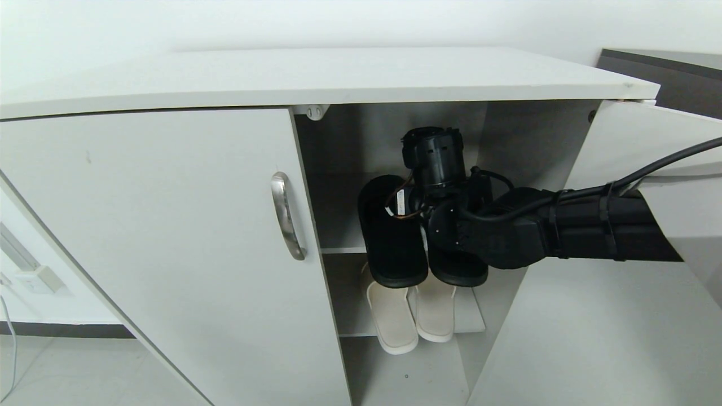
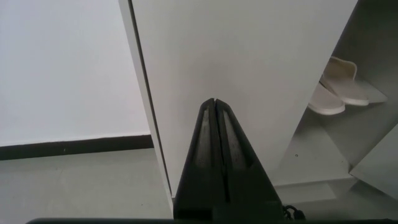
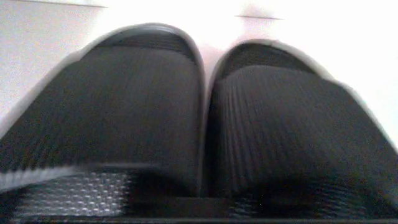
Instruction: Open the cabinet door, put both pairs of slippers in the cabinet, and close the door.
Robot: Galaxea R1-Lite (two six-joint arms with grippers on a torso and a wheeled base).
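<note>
Two doors front the cabinet (image 1: 338,73): the left door (image 1: 169,225) is shut, and the right door (image 1: 564,338) stands swung wide. The right arm (image 1: 564,231) reaches into the open half. There the black slippers (image 1: 392,237) sit side by side at the upper shelf (image 1: 341,248), heels jutting past its edge. I cannot tell whether the right claw (image 1: 422,223) is clamped on them or has let go. The white slippers (image 1: 395,321) lie on the shelf below, heels overhanging too. The left claw (image 2: 214,124) is pressed together, low beside the shut door. Both pairs look light, soft and bendy, grippy rather than slick, hardly fragile. Pinching the two inner edges together near mid-length seems best, since a heel grip would likely let them droop.
</note>
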